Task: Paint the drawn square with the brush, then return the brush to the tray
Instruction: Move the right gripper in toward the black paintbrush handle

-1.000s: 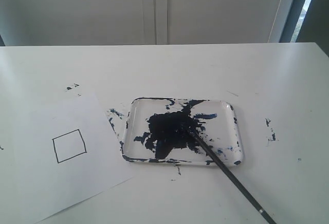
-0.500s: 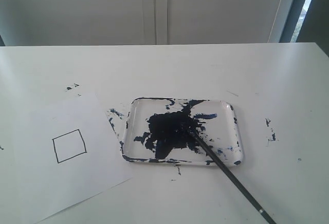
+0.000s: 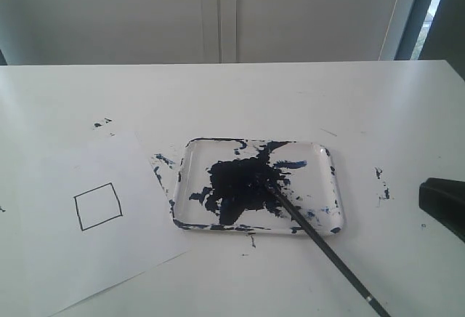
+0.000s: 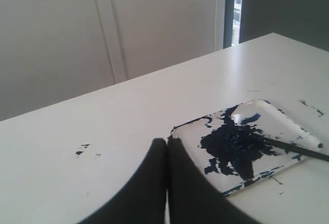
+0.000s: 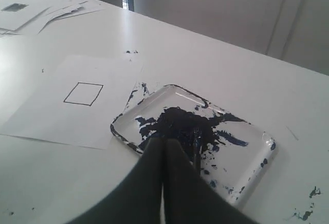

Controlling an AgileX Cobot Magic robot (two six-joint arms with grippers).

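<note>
The clear tray [image 3: 320, 179] with its dark paint pool sits mid-table. The brush [image 3: 327, 251] lies with its tip in the paint and its handle slanting out over the tray's near right corner onto the table. The drawn square [image 3: 97, 206] on the white paper is blank inside. My right gripper [image 3: 429, 195] shows as a black shape at the right edge, apart from the brush. In the right wrist view it [image 5: 164, 141] is shut and empty above the tray [image 5: 247, 154], with the brush [image 5: 197, 153] beside it and the square [image 5: 83, 93] beyond. My left gripper [image 4: 167, 142] is shut and empty, well away from the tray [image 4: 280, 124] and brush [image 4: 298, 151].
The white paper [image 3: 87, 259] lies left of the tray, its corner tucked at the tray's edge. Dried paint specks [image 3: 381, 185] mark the table right of the tray, and others [image 3: 102, 123] lie behind the paper. More sheets [image 5: 46, 8] lie far off on the table.
The black end of my right gripper has come into the exterior view at the right edge. Brush, tray and paper have not moved.
</note>
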